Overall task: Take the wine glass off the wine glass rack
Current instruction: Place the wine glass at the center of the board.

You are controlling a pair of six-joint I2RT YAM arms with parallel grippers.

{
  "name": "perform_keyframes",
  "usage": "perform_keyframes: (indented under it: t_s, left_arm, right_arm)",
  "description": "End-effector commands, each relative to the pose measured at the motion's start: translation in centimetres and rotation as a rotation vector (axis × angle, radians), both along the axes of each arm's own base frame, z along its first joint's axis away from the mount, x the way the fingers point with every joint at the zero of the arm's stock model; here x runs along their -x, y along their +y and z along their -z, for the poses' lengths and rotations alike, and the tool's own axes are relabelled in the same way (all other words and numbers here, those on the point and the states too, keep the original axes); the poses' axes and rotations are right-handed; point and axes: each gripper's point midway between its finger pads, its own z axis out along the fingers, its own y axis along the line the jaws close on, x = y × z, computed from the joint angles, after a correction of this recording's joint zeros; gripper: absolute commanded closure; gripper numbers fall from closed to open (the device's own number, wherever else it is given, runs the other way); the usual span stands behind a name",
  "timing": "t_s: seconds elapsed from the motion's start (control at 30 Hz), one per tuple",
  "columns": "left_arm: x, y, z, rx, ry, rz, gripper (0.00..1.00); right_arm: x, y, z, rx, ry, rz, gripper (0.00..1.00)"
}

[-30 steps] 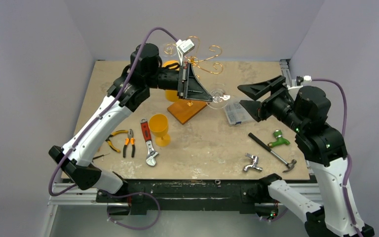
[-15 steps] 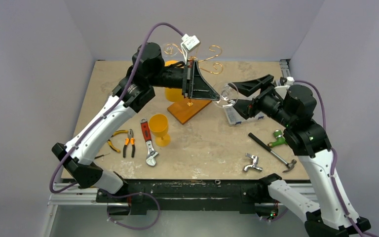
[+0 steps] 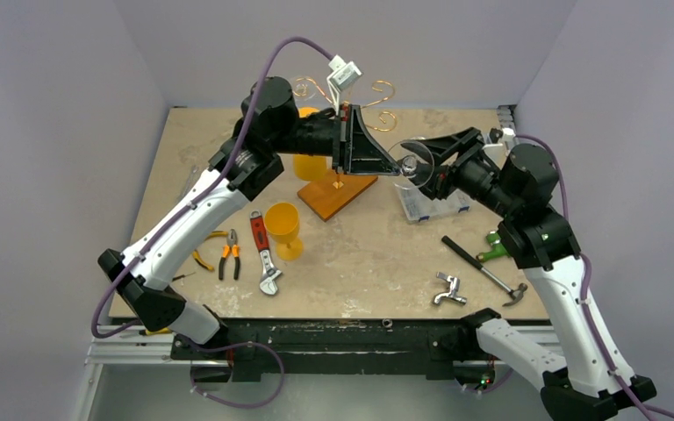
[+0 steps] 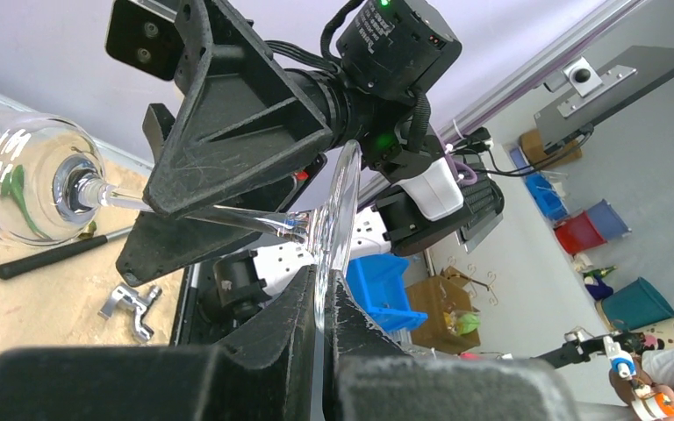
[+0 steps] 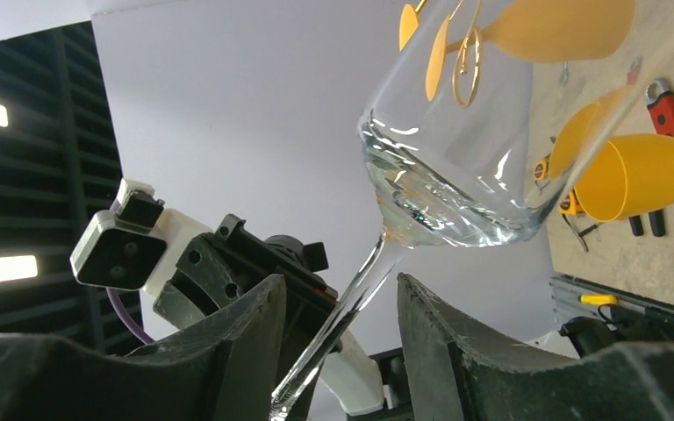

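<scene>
Right gripper (image 5: 338, 317) moved in from right; jaws narrowed, straddling wine glass (image 3: 412, 164) stem, not yet pinching. Left gripper (image 4: 320, 294) clamped tight on glass foot. Glass tipped bowl-down, airborne, just right of wine glass rack (image 3: 329, 198). Handover looked imminent.

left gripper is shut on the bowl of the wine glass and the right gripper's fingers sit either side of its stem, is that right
Not the bowl: the left gripper is shut on the foot of the wine glass, pinched edge-on in the left wrist view. The fingers of the right gripper do sit either side of the stem.
</scene>
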Motion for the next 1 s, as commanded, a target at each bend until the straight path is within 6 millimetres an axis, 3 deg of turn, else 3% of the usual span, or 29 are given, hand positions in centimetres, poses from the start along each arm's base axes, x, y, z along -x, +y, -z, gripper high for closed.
perform_keyframes:
  t_s: [0.0, 0.13, 0.4, 0.6, 0.97]
  left_arm:
    - [0.2, -0.1, -3.2, 0.109, -0.158, -0.004, 1.00]
    - [0.3, -0.5, -2.9, 0.107, -0.154, 0.015, 1.00]
    - [0.6, -0.6, -2.6, 0.101, -0.156, 0.042, 1.00]
    - [1.1, -0.3, -1.8, 0.081, -0.166, 0.054, 0.99]
    - [1.5, 0.0, -0.5, 0.028, -0.133, 0.064, 0.49]
  right_arm:
    - [0.1, 0.3, -1.5, -0.039, -0.049, -0.026, 0.54]
    - [-0.1, 0.6, -1.5, -0.043, -0.044, -0.037, 0.65]
    - [-0.4, 1.0, -1.5, -0.044, -0.054, -0.057, 1.00]
    - [-0.4, 0.4, -2.3, -0.043, -0.100, -0.024, 1.00]
    - [-0.2, -0.6, -4.2, -0.032, -0.209, 0.026, 1.00]
